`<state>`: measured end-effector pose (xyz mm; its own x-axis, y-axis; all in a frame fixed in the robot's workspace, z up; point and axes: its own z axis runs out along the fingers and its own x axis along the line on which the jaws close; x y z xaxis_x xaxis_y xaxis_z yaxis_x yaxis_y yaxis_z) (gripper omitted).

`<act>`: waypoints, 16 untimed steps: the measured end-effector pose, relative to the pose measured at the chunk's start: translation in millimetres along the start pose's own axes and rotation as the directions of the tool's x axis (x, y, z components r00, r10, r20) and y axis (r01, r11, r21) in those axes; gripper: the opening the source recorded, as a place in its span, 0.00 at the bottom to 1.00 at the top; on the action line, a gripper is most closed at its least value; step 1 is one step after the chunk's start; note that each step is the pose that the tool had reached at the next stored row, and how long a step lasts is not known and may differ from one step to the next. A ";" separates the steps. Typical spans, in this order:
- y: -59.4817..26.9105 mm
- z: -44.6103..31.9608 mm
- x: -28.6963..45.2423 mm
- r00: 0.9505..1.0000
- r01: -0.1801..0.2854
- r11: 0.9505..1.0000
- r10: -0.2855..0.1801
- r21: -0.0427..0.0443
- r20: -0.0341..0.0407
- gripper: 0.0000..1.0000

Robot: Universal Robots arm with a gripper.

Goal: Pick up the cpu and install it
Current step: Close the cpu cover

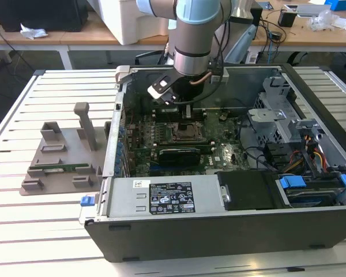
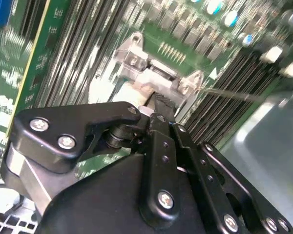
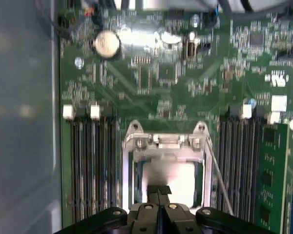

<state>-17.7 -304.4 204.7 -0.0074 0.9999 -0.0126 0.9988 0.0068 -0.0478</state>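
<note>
Exterior view: the arm reaches down into the open computer case [image 1: 219, 231], and the gripper [image 1: 188, 115] hangs directly over the motherboard's socket [image 1: 187, 133].

Second wrist view: the fingers are pressed together, tips close to the metal bracket [image 2: 158, 73].

First wrist view: the cpu [image 3: 178, 175] lies flat inside the socket. The closed tips sit over one edge of it with nothing visibly between them; contact cannot be confirmed.

Assessment: the cpu is likely light, rigid, slick on top and fragile underneath. Grip it by opposite edges only.
</note>
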 end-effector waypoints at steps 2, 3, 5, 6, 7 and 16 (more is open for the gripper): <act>12.7 -0.6 -2.0 1.000 0.000 1.000 0.000 0.000 0.000 0.11; 14.4 -0.7 -2.7 1.000 0.000 1.000 0.000 0.000 0.000 0.11; 15.8 -3.0 -4.2 1.000 0.000 1.000 0.000 0.000 0.001 0.11; 15.6 -8.2 -4.8 1.000 0.000 1.000 0.000 0.000 0.002 0.11; 15.3 -12.9 -4.9 1.000 0.000 1.000 0.000 0.000 0.003 0.11; 12.9 -64.9 -5.5 1.000 0.000 1.000 0.000 0.000 0.003 0.11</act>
<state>-1.7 -309.0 269.0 -0.0075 0.9999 -0.0155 0.9988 0.0067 -0.0481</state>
